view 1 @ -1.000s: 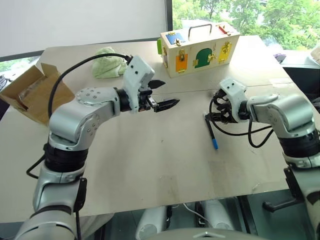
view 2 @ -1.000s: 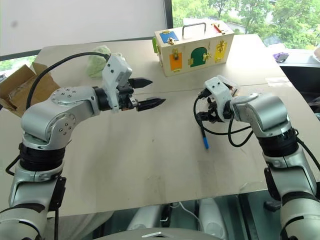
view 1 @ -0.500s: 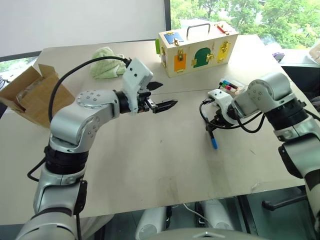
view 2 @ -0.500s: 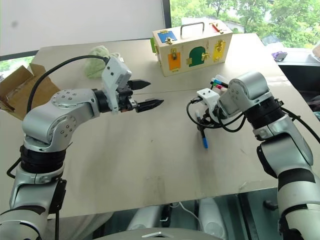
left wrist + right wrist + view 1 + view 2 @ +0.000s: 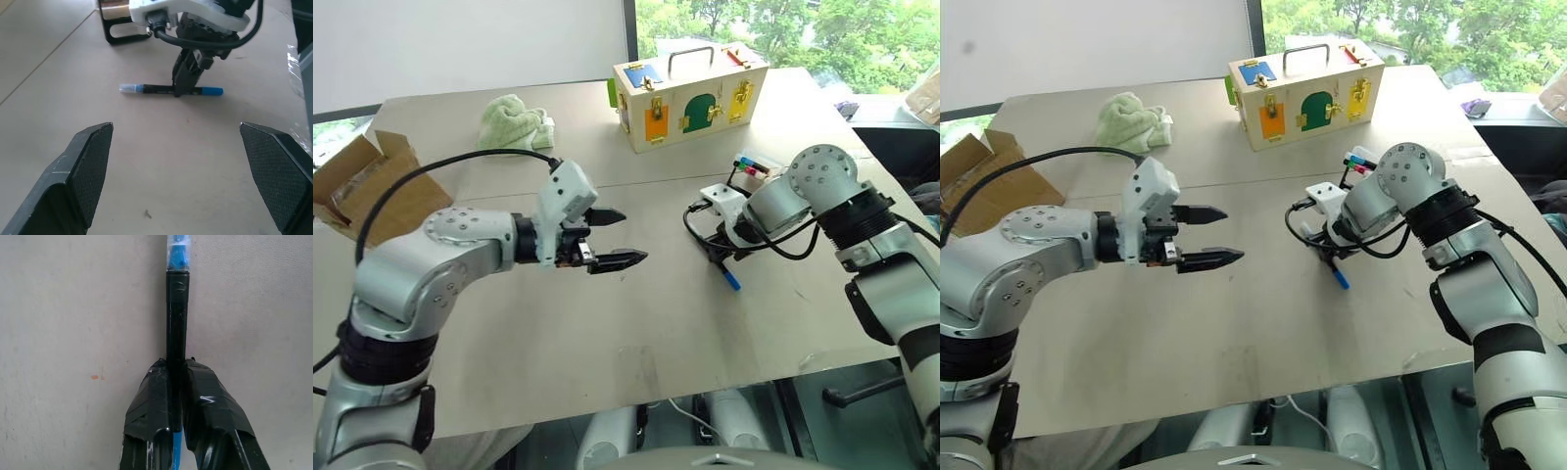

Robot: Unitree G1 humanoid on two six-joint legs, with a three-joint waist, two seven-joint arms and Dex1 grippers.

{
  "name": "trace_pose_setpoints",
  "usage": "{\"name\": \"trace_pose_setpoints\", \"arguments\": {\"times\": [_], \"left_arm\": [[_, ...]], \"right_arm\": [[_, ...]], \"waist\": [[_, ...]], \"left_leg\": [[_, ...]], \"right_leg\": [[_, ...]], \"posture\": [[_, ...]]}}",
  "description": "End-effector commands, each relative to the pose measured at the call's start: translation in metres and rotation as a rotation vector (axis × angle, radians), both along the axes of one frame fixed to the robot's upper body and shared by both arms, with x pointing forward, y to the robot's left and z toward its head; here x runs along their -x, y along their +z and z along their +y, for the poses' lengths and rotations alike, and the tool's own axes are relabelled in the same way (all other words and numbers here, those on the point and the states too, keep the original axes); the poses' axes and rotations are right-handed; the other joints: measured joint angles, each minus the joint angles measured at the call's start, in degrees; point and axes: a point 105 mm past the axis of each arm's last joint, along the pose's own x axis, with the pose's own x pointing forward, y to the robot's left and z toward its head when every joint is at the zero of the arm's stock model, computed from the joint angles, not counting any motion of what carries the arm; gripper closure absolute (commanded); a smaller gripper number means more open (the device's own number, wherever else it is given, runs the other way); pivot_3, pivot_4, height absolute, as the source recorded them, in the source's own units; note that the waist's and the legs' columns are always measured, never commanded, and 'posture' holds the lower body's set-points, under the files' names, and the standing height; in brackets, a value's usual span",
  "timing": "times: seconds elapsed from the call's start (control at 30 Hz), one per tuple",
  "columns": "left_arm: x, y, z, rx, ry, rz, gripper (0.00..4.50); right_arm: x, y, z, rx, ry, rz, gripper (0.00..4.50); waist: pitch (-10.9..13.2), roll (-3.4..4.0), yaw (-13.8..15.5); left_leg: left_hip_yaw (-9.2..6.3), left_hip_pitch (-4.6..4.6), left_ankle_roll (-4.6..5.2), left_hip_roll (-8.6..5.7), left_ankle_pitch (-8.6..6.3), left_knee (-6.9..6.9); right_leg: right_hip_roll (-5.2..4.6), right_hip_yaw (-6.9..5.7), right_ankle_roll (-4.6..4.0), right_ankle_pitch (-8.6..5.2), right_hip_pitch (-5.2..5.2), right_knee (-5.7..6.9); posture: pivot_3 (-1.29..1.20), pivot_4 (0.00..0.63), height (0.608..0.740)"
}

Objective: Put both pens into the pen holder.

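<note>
A black pen with a blue cap lies flat on the table at the right. My right gripper points steeply down onto it. In the right wrist view the two fingers are shut on the pen's barrel. The left wrist view shows the same pinch at the middle of the pen. The pen holder, a small black frame with coloured marker caps in it, stands just behind that hand. I cannot single out the other pen. My left gripper hovers open and empty over the middle of the table, pointing toward the pen.
A pale wooden box with coloured doors and a metal handle stands at the back. A green cloth lies at the back left. An open cardboard box sits at the left edge of the table.
My right gripper has rolled, sunk onto the blue-capped pen and shut on it. My left arm has drawn back and lower, still open. The camera view has shifted a little.
</note>
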Motion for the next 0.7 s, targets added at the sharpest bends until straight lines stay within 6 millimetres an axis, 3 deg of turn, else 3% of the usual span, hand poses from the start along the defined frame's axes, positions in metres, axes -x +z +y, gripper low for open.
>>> {"name": "trace_pose_setpoints", "arguments": {"times": [0.03,0.17,0.23,0.3,0.37,0.5,0.7], "left_arm": [[0.011,0.003,-0.001,-0.029,-0.055,-0.012,0.18],[0.010,0.001,-0.001,-0.040,-0.053,-0.015,0.18],[0.010,0.001,0.000,-0.038,-0.051,-0.019,0.18],[0.011,0.004,0.000,-0.030,-0.062,-0.041,0.18],[0.016,0.016,-0.002,0.033,-0.084,-0.077,0.18],[0.016,0.021,0.005,0.052,-0.041,-0.097,0.18],[0.017,0.037,-0.004,0.188,-0.056,-0.130,0.18]], "right_arm": [[0.011,-0.012,0.009,-0.026,0.015,0.072,4.47],[0.007,-0.011,0.007,-0.032,-0.028,0.065,4.47],[0.004,0.001,0.013,-0.071,-0.028,0.031,4.47],[0.004,0.018,0.023,-0.138,0.001,0.004,4.47],[-0.001,0.050,0.032,-0.232,0.034,-0.122,4.47],[-0.003,0.096,0.020,-0.326,0.063,-0.340,4.47],[0.017,0.146,0.009,-0.542,0.221,-0.597,4.47]], "waist": [[0.00,0.00,-0.01],[-0.03,-0.05,-0.01],[-0.03,-0.05,-0.05],[0.01,-0.03,-0.08],[0.16,0.04,-0.04],[0.16,0.04,0.49],[0.16,0.02,0.90]], "left_leg": [[0.02,0.00,0.00,0.01,0.00,0.00],[0.06,0.01,0.01,0.06,0.00,0.00],[0.10,0.02,0.01,0.09,-0.01,0.00],[0.11,0.01,0.01,0.12,-0.01,0.00],[0.17,-0.01,0.01,0.14,-0.01,-0.02],[0.16,-0.54,0.02,0.14,-0.01,0.08],[0.13,-0.88,0.17,0.12,-0.11,0.21]], "right_leg": [[0.02,0.01,0.00,0.00,0.00,0.00],[0.07,0.06,0.00,0.00,0.00,-0.01],[0.11,0.10,0.00,0.01,0.00,0.00],[0.14,0.11,-0.01,0.01,-0.01,0.01],[0.18,0.18,-0.01,0.01,-0.07,0.02],[0.16,0.11,0.01,0.02,-0.46,0.00],[0.09,0.01,0.03,0.02,-0.63,-0.12]], "posture": [[0.00,0.150,0.740],[0.00,0.150,0.740],[0.00,0.150,0.740],[0.00,0.150,0.740],[0.00,0.150,0.740],[0.00,0.150,0.740],[0.00,0.150,0.740]]}}
